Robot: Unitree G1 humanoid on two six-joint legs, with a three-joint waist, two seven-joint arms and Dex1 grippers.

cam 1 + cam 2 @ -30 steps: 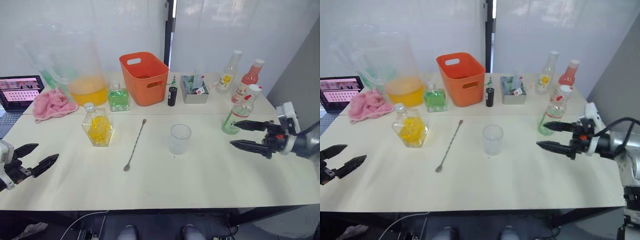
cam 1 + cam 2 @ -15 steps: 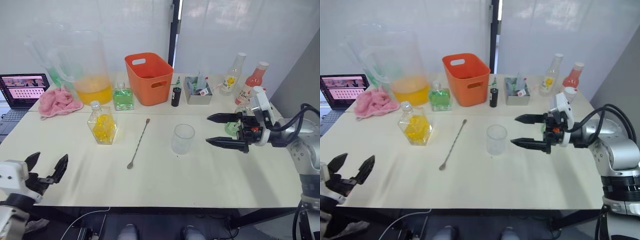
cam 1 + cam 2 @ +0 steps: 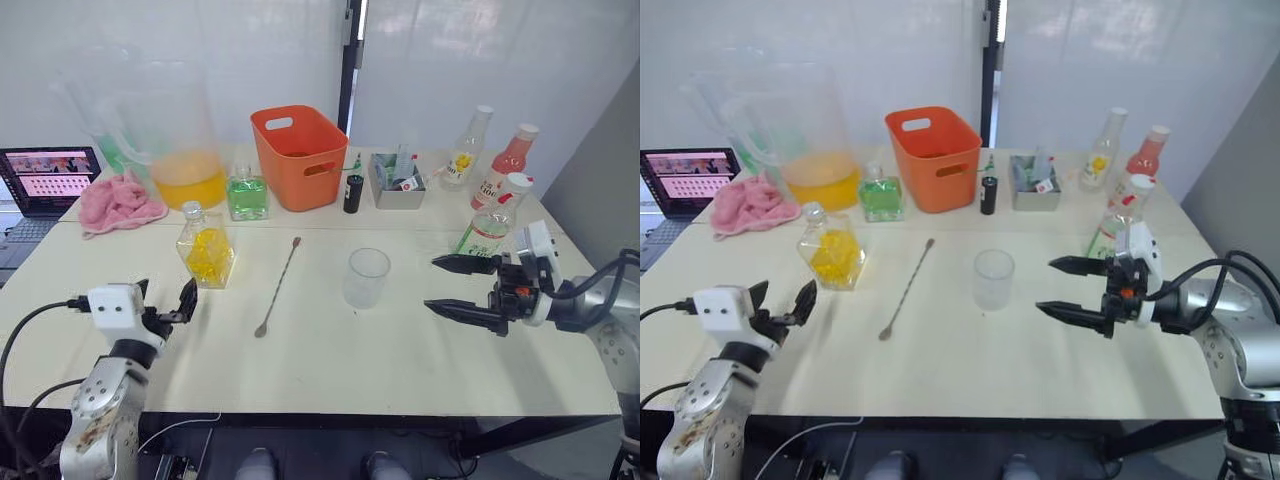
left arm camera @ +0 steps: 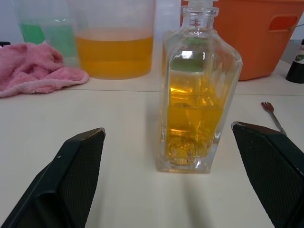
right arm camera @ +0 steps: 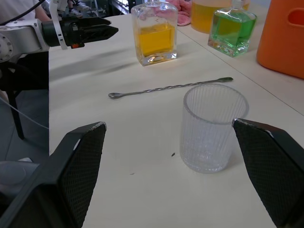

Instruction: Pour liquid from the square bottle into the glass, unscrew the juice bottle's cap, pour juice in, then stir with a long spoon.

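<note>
The square bottle (image 3: 207, 252) holds yellow liquid and stands stoppered on the table's left half. My left gripper (image 3: 165, 300) is open just in front of it, and its fingers (image 4: 78, 175) point at the square bottle (image 4: 197, 99) without touching. The ribbed, empty glass (image 3: 367, 277) stands mid-table, with the long spoon (image 3: 277, 287) lying to its left. My right gripper (image 3: 432, 284) is open to the right of the glass (image 5: 213, 128), holding nothing. A white-capped, green-tinted bottle (image 3: 492, 222) stands behind my right gripper. Which bottle is the juice bottle I cannot tell.
Along the back stand a large pitcher of orange liquid (image 3: 170, 140), a green square bottle (image 3: 246, 195), an orange basket (image 3: 295, 155), a small dark bottle (image 3: 352, 193), a metal box (image 3: 395, 185) and two capped bottles (image 3: 462, 150). A pink cloth (image 3: 118, 200) and laptop (image 3: 45, 180) lie far left.
My left gripper has moved from the table's near left edge to just in front of the square bottle. My right gripper has moved toward the glass, then drawn back slightly.
</note>
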